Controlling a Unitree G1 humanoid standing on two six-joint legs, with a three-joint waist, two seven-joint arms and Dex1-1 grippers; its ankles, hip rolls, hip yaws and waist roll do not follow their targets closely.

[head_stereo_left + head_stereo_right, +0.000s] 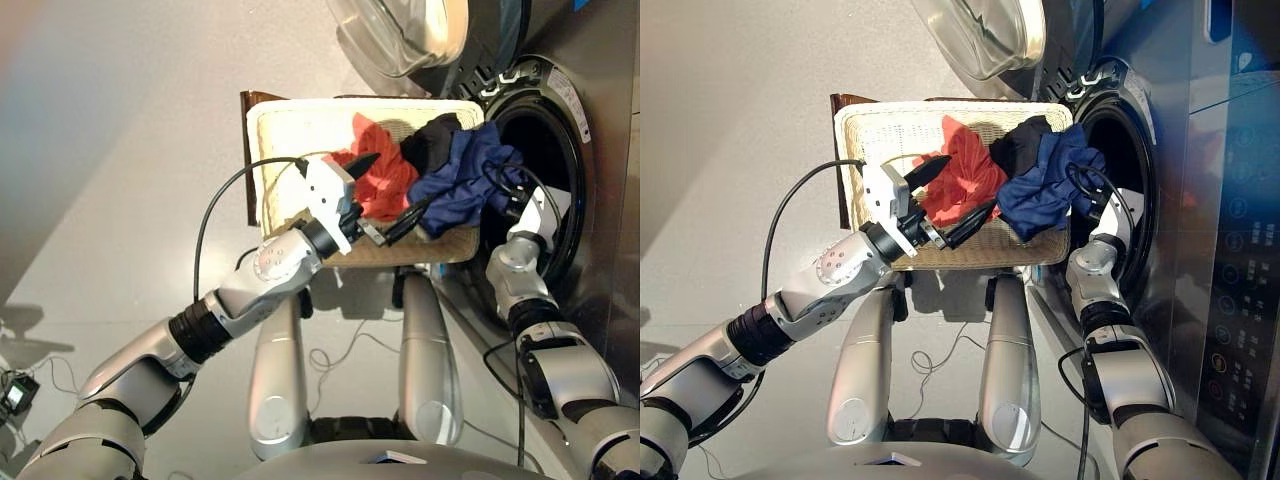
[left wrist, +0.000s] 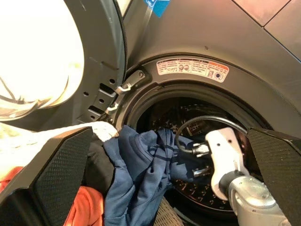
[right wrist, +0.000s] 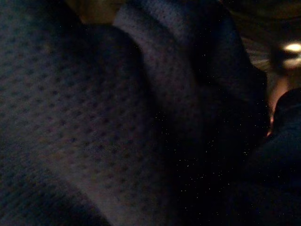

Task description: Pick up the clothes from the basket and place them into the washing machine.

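Moving navy garment (image 1: 462, 180) from basket (image 1: 290, 130) to washer (image 1: 560, 110) on the right: right gripper (image 1: 512, 192) buried in it at drum mouth, finger state not discernible. Left gripper (image 1: 392, 197) wide open, empty, over orange garment (image 1: 385, 175). Next: push navy deeper into drum, then let go.

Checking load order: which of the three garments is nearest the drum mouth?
The navy blue garment: it drapes over the basket's drum-side rim. The black garment and orange-red garment lie farther inside.

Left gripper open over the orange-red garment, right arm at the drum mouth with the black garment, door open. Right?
Not quite: the right gripper is at the navy garment, not the black one, which lies in the basket. The left wrist view shows navy cloth at the drum mouth. The rest holds.
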